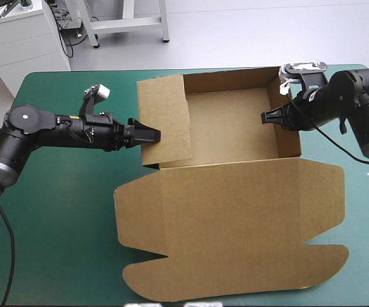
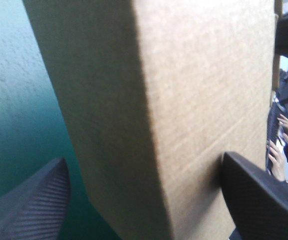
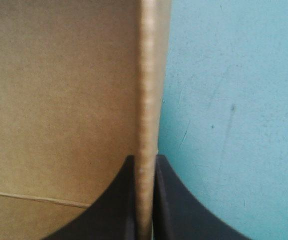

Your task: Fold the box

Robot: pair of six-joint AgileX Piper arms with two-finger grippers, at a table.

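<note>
Tucking the walls of the box [image 1: 229, 128]: right jaws pinch the right wall [image 1: 290, 141], left jaws stand spread astride the left flap [image 1: 165, 115], which probably needs gripping and folding inward next.

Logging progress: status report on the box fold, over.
Left end effector open, straddling a side wall of the box. Right end effector shut on the opposite wall. Walls up, lid flat. Nothing in the way.

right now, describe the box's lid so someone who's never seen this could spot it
On the teal-green table sits the brown box, an open tray. The lid is the wide sheet joined to the tray's near side. Unlike the raised walls, it lies flat, with notched side tabs.
</note>
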